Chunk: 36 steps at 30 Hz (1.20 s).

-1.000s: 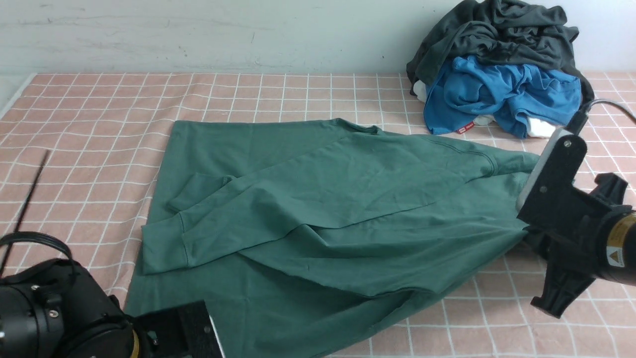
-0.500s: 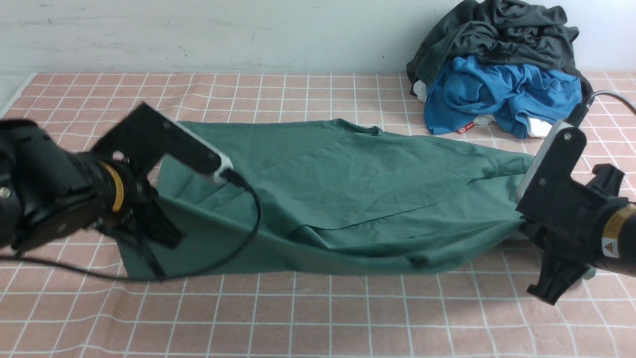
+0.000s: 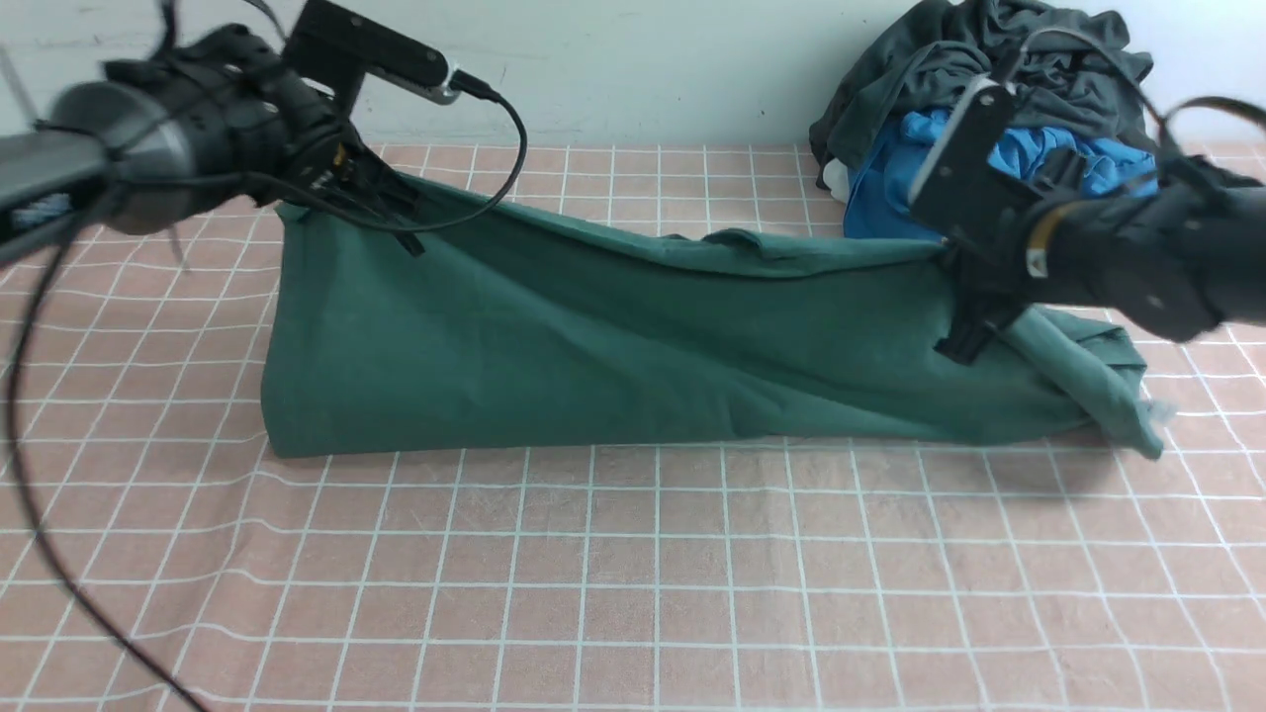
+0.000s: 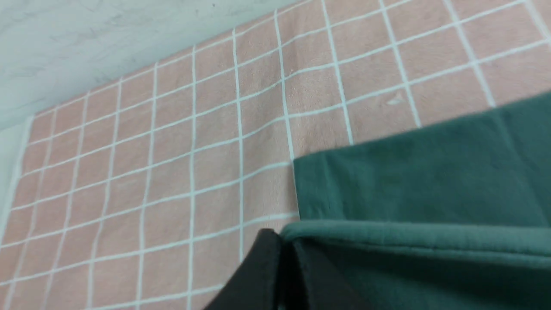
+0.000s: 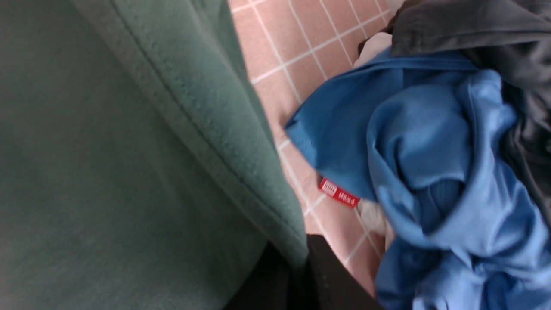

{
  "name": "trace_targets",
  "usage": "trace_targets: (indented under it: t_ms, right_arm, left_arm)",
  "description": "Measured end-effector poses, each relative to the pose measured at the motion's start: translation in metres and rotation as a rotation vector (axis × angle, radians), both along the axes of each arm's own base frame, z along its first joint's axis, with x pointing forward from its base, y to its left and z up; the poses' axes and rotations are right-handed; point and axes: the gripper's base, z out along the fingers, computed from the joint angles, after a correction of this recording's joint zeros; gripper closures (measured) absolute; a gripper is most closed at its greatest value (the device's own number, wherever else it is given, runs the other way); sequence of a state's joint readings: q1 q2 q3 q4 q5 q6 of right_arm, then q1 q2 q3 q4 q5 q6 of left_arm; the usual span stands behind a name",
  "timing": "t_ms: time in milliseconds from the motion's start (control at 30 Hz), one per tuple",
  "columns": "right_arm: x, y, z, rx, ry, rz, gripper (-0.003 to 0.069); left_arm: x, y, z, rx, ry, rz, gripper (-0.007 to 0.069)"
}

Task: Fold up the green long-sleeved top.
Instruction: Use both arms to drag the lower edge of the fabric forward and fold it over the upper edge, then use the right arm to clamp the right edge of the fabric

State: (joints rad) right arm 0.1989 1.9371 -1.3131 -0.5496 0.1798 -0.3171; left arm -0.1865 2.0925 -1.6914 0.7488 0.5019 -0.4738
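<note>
The green long-sleeved top [image 3: 593,346] stretches across the checked cloth, its upper edge lifted off the table and pulled taut between both arms. My left gripper [image 3: 396,222] is shut on its left corner near the back wall; in the left wrist view the jaws [image 4: 284,245] pinch the hemmed edge of the top [image 4: 430,181]. Over on the other side, my right gripper [image 3: 964,321] is shut on the right end. The right wrist view shows its jaws [image 5: 297,267] clamping a stitched edge of the top [image 5: 107,150]. The sleeves are hidden inside the fold, and a bunch of fabric trails at the far right.
A heap with a dark grey garment [image 3: 999,59] over a bright blue one [image 3: 880,188] sits at the back right, right behind my right arm. The blue garment [image 5: 422,142] lies close to the right jaws. The left arm's cable [image 3: 25,425] hangs down at the left.
The left gripper has risen, and both grippers have swung from the near side toward the back wall, carrying the top's near edge up and over. The sleeves that lay on top are now covered.
</note>
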Motion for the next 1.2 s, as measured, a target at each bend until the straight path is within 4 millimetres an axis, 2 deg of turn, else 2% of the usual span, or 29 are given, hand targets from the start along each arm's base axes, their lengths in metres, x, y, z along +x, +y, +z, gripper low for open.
trace_targets:
  t_ms: [67,100,133,200,300,367,400,433,467,533,567,600,633,700,767,833,867,933,967,1033,1067,1133,1200]
  right_arm:
    - [0.018,0.001,-0.014,-0.005,0.01,-0.007,0.0622]
    - [0.027,0.0,-0.02,-0.009,0.015,-0.016,0.0601]
    - [0.037,-0.002,-0.024,-0.016,0.021,-0.031,0.0568]
    - [0.046,-0.005,-0.034,-0.026,0.045,-0.055,0.0498]
    - [0.052,-0.011,-0.031,-0.021,0.072,-0.115,0.0384]
    - [0.053,-0.014,-0.021,0.003,0.077,-0.166,0.033]
    - [0.053,-0.015,-0.01,0.034,0.08,-0.218,0.0302]
    - [0.052,-0.016,-0.005,0.047,0.081,-0.239,0.0296]
    - [0.049,-0.019,0.017,0.11,0.08,-0.331,0.0285]
    - [0.041,-0.023,0.041,0.183,0.08,-0.434,0.0293]
    - [0.035,-0.026,0.054,0.217,0.088,-0.49,0.0312]
    - [0.034,-0.027,0.056,0.23,0.091,-0.504,0.0316]
    - [0.027,-0.029,0.063,0.259,0.123,-0.562,0.0354]
    - [0.02,-0.03,0.06,0.303,0.202,-0.615,0.0424]
    - [0.017,-0.028,0.042,0.314,0.32,-0.61,0.0519]
    - [0.02,-0.024,0.013,0.323,0.445,-0.563,0.0616]
    - [0.021,-0.023,0.01,0.313,0.455,-0.546,0.0622]
    - [0.026,-0.023,-0.023,0.296,0.552,-0.484,0.0659]
    - [0.029,-0.027,-0.032,0.289,0.571,-0.481,0.0665]
    - [0.035,-0.041,-0.05,0.28,0.596,-0.505,0.067]
    - [0.041,-0.055,-0.055,0.295,0.591,-0.552,0.067]
    - [0.05,-0.082,-0.05,0.345,0.553,-0.657,0.067]
    - [0.057,-0.109,-0.035,0.417,0.5,-0.776,0.067]
  left_arm:
    - [0.019,0.002,-0.016,-0.017,0.004,0.04,0.0615]
    - [0.028,0.001,-0.019,-0.033,-0.006,0.059,0.0606]
    - [0.038,0.002,-0.031,-0.046,0.001,0.081,0.0583]
    - [0.048,0.003,-0.04,-0.06,0.001,0.109,0.0517]
    - [0.056,0.004,-0.043,-0.069,-0.007,0.133,0.0384]
    - [0.057,0.005,-0.04,-0.079,-0.006,0.153,0.0306]
    - [0.057,0.007,-0.037,-0.094,-0.003,0.177,0.0256]
    - [0.057,0.007,-0.036,-0.097,-0.002,0.181,0.0248]
    - [0.053,0.01,-0.028,-0.116,0.024,0.223,0.0201]
    - [0.047,0.011,-0.02,-0.116,0.079,0.242,0.0185]
    - [0.043,0.011,-0.015,-0.106,0.123,0.229,0.0186]
    - [0.041,0.011,-0.013,-0.095,0.139,0.223,0.0188]
    - [0.035,0.008,-0.009,-0.091,0.197,0.198,0.02]
    - [0.027,0.003,-0.007,-0.117,0.291,0.146,0.0243]
    - [0.022,-0.005,-0.008,-0.15,0.366,0.072,0.0295]
    - [0.018,-0.014,-0.015,-0.205,0.447,0.003,0.0371]
    - [0.017,-0.015,-0.016,-0.216,0.46,-0.005,0.0386]
    - [0.011,-0.024,-0.02,-0.257,0.539,-0.066,0.047]
    - [0.009,-0.026,-0.021,-0.268,0.559,-0.082,0.0495]
    - [0.006,-0.03,-0.02,-0.29,0.591,-0.108,0.0548]
    - [0.003,-0.031,-0.017,-0.294,0.603,-0.117,0.0572]
    - [0.0,-0.031,-0.009,-0.297,0.599,-0.126,0.0596]
    - [-0.01,-0.029,0.008,-0.299,0.583,-0.133,0.0608]
